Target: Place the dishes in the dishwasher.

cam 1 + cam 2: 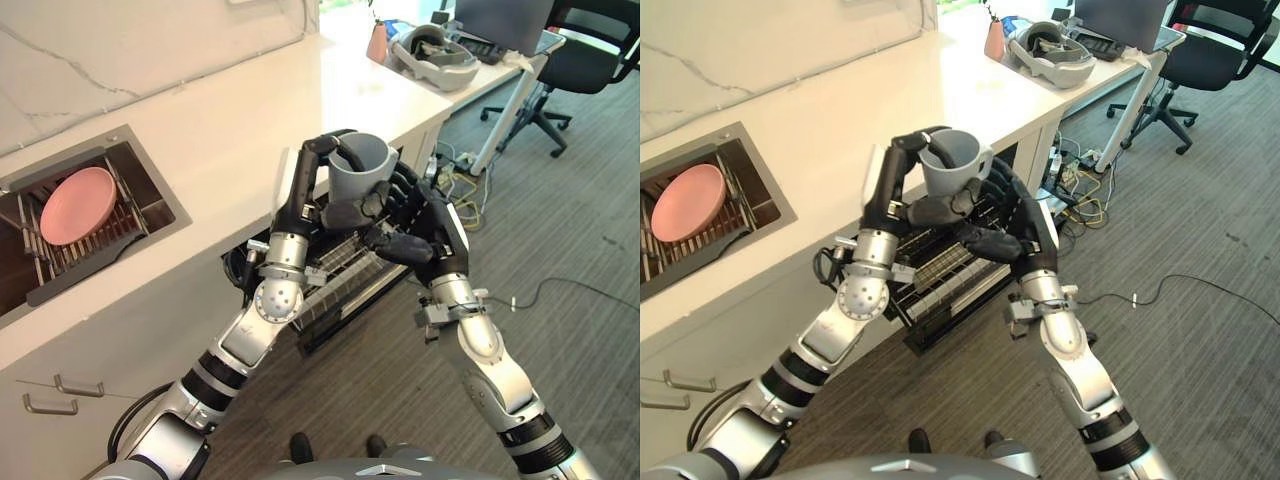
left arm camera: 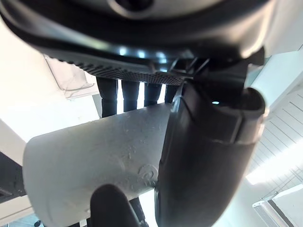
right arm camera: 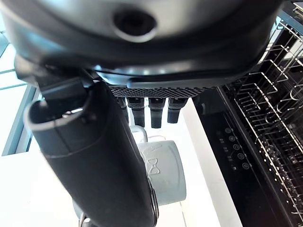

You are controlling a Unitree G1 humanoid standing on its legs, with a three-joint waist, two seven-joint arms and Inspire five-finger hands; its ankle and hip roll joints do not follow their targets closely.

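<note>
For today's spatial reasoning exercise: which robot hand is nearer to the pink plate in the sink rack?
Left. The left robot hand grips the grey cup on the side toward the pink plate; the right robot hand is on the cup's far side.

Both eye views look steeply down from the head, a few centimetres apart, sharing the white counter (image 1: 230,130) at 11 o'clock and the dishwasher rack (image 1: 940,270) near centre. Each wrist cam peers along its own hand from super close, and both catch the grey mug (image 2: 94,156).

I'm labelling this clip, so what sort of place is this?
Probably an office kitchenette: a white counter with a sunken sink, an open dishwasher rack beneath, and a desk with an office chair beyond.
</note>
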